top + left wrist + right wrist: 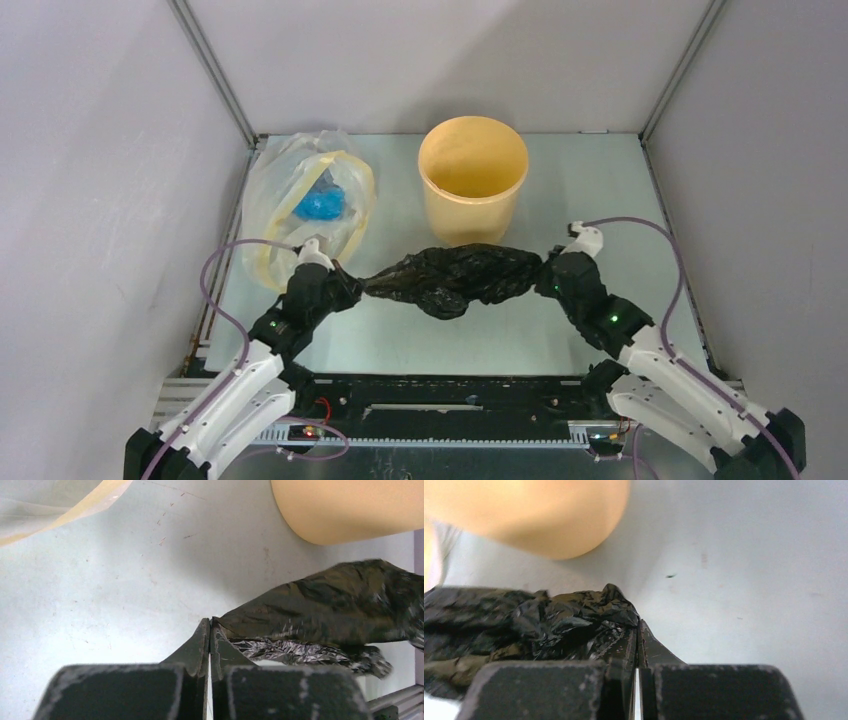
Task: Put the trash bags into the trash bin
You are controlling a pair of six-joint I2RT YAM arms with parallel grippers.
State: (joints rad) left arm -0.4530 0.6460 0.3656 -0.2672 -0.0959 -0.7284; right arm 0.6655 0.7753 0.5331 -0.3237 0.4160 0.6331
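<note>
Midway across the worktop (560, 330), just in front of the trash bin (472, 185) standing at the middle of the far edge, the black trash bag (455, 278) is stretched between the two arms and sags in its middle. The left gripper (352, 286) is clenched on the bag's left end and the right gripper (545, 276) on its right end, fingers pressed together on the film. A clear bag (290, 215) holding a blue lump (320, 205) lies near the far left corner.

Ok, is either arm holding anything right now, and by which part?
Both. The left gripper pinches the black trash bag by its left end, the right gripper by its right end; the bag spans between them.
</note>
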